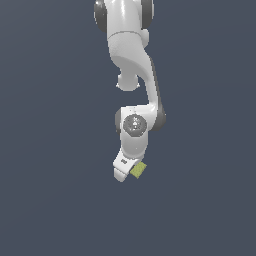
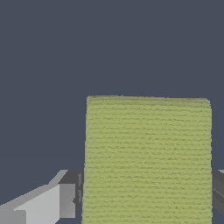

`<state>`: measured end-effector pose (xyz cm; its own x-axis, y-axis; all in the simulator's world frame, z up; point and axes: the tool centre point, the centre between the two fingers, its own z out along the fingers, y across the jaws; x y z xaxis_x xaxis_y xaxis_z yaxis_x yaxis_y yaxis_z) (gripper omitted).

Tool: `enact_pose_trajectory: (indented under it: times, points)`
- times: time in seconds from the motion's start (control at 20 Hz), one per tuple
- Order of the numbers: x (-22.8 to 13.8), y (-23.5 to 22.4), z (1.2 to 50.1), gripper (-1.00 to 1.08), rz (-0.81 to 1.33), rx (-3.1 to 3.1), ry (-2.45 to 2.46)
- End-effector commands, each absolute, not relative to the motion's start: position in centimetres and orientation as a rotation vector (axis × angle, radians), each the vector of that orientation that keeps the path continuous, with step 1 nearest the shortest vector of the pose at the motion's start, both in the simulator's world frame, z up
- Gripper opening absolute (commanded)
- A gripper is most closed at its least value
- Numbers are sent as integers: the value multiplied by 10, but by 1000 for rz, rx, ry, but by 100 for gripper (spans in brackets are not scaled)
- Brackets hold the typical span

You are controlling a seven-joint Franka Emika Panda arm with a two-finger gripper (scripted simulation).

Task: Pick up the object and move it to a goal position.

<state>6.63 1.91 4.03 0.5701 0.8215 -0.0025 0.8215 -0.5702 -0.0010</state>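
While viewed from the wrist, gripper (image 2: 146, 203) clamped on the cube (image 2: 148, 159), with dark finger pads (image 2: 74, 194) pressed against both flanks. Fills the span between the fingers. In the exterior view, cube (image 1: 138, 170) sits at the gripper (image 1: 129, 171) tip, on its right side, tilted diagonally. No long axis discernible. Surrounded by plain dark ground on all sides, without visible edges.

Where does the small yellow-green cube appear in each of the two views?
Exterior view: the small yellow-green cube sits low and near centre, at the white gripper.
Wrist view: it fills the lower middle, between the jaws.
Shared landmark: the gripper flanking the cube.
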Motion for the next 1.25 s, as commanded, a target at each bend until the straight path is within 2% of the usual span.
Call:
enact_pose_trajectory:
  times: [0.0,0.75,1.2]
  points:
    - [59,45,54,-100,-1,2781,1459]
    - [14,195,130,-100,-1,2781,1460]
    - [9,225,146,-100,0,2782,1460]
